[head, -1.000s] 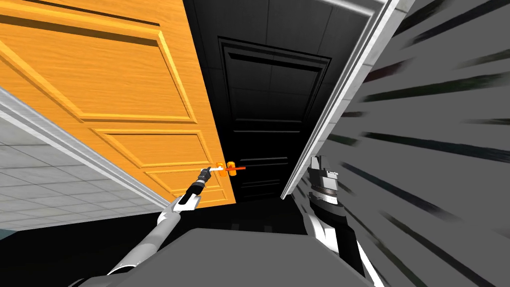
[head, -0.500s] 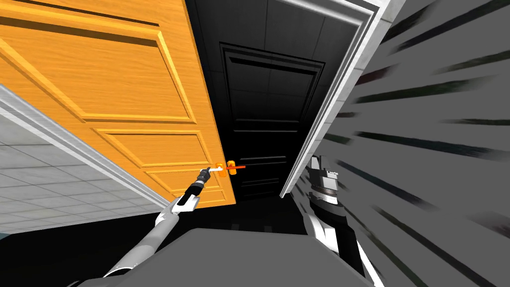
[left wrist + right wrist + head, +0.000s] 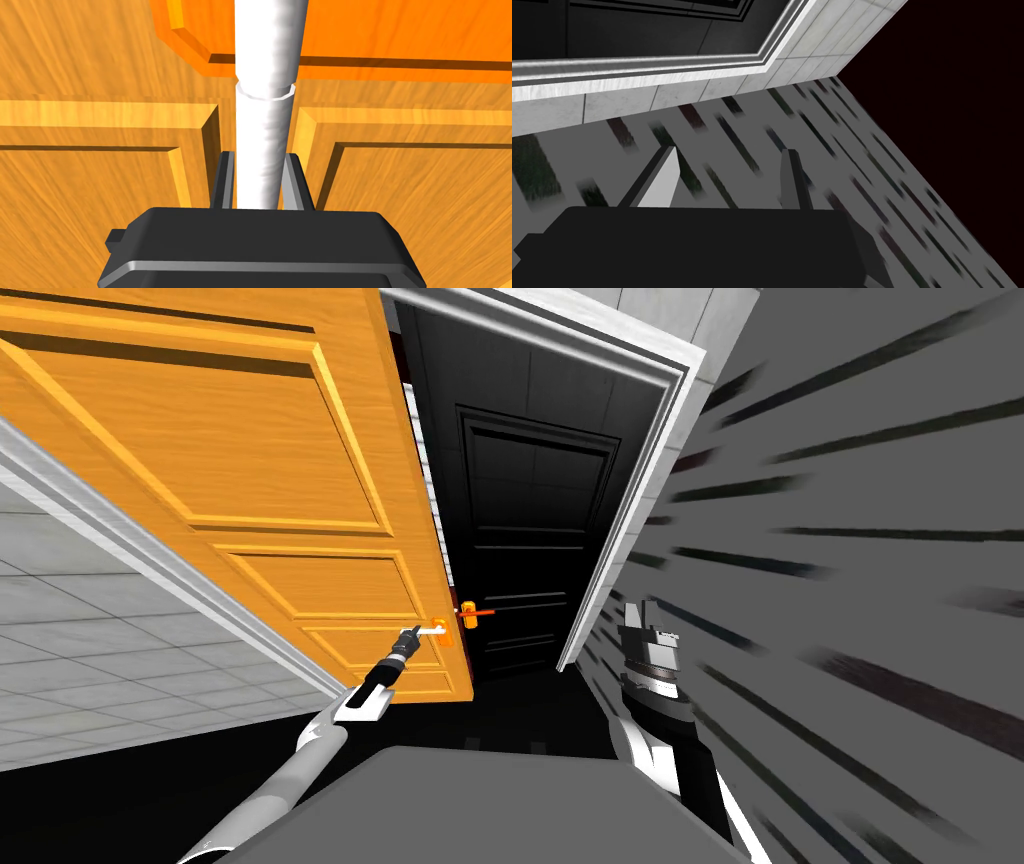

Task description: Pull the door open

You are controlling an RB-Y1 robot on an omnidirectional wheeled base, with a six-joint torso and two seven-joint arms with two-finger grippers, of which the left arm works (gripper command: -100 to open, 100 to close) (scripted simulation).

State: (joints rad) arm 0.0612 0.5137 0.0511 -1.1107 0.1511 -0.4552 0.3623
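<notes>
The left gripper (image 3: 259, 159) pinches the white lever handle (image 3: 264, 120) from both sides, close against the orange panelled door (image 3: 250, 488) near its free edge. The door stands ajar, that edge well apart from the white frame (image 3: 640, 488). The right gripper (image 3: 728, 154), jaws spread and holding nothing, hangs beside the frame, right of the door. Beside the door's gap stands a dark panelled door (image 3: 535, 538).
</notes>
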